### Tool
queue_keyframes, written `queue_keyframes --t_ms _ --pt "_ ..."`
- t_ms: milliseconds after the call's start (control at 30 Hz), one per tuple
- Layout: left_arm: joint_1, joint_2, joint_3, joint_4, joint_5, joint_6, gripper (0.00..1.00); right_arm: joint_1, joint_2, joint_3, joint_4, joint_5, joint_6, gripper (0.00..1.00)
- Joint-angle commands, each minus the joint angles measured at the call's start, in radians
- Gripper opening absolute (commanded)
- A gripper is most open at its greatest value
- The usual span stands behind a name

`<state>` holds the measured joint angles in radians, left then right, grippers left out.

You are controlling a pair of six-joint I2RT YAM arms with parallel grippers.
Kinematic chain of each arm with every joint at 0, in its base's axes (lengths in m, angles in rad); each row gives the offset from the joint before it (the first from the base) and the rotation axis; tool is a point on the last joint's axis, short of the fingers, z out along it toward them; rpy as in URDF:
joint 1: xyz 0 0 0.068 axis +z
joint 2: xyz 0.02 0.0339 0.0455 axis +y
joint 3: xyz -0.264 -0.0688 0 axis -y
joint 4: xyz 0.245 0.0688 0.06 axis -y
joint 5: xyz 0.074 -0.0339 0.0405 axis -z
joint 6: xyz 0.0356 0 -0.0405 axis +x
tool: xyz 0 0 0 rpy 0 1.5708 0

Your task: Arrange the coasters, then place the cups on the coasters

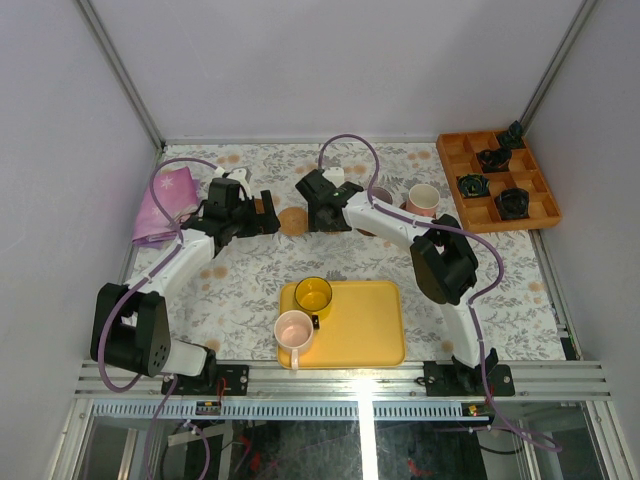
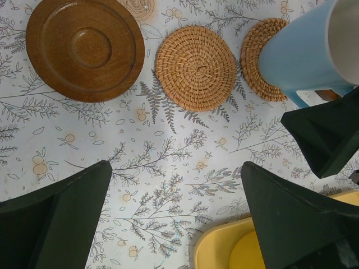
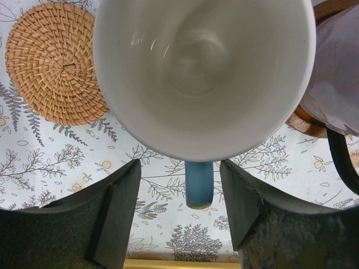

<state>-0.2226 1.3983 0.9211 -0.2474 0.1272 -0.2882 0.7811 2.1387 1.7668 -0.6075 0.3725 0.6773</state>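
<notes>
**Now the light blue ceramic mug (image 3: 202, 73) stands on a tan woven round coaster (image 2: 259, 56), the right gripper (image 3: 179, 166) loose about its handle**

The mug is upright, white inside, at the far middle of the floral-print tablecloth (image 2: 168, 145). The right gripper's two dark fingers stand either side of the blue handle (image 3: 199, 185) (a strip of cloth shows on each side, so they are apart and not pinching it).

Just left of the mug lies a second tan woven coaster (image 2: 194, 67), bare. Left of that is a dark brown wooden coaster with turned rings (image 2: 85, 47), also bare. The left gripper (image 2: 175, 168) hovers over the cloth near these two, its fingers spread wide with nothing between them.

To the blue mug's right, a pale purple-grey mug (image 3: 336, 67) sits on another dark brown coaster (image 3: 305, 122). Further right stands a cream-pink mug (image 1: 423, 200).

Nearer the arms, a translucent yellow mug (image 1: 313, 294) and a pink mug (image 1: 294, 329) stand on the flat yellow rectangular tray (image 1: 365, 330).
</notes>
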Motion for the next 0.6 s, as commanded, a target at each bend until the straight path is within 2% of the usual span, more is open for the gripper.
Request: queue_keyframes --t_ms 0,133,367,467,567 --pt "-0.002 -0.019 0.016 -0.006 0.005 0.021 1.0 -0.008 -0.077 -0.02 0.019 -0.021 0.006 0.67" --pt "-0.001 -0.036 0.011 -0.025 0.016 0.023 1.0 -0.007 -0.137 -0.055 0.02 -0.035 0.006 0.71" --pt "-0.002 -0.066 -0.022 -0.03 0.056 0.004 1.0 0.009 -0.272 -0.147 0.035 -0.023 -0.017 0.86" --pt "-0.003 -0.074 -0.031 -0.028 0.071 -0.004 1.0 0.021 -0.327 -0.199 0.05 -0.039 -0.049 0.86" --pt "-0.005 -0.08 -0.034 -0.023 0.089 -0.01 1.0 0.037 -0.385 -0.26 0.084 -0.075 -0.097 0.81"
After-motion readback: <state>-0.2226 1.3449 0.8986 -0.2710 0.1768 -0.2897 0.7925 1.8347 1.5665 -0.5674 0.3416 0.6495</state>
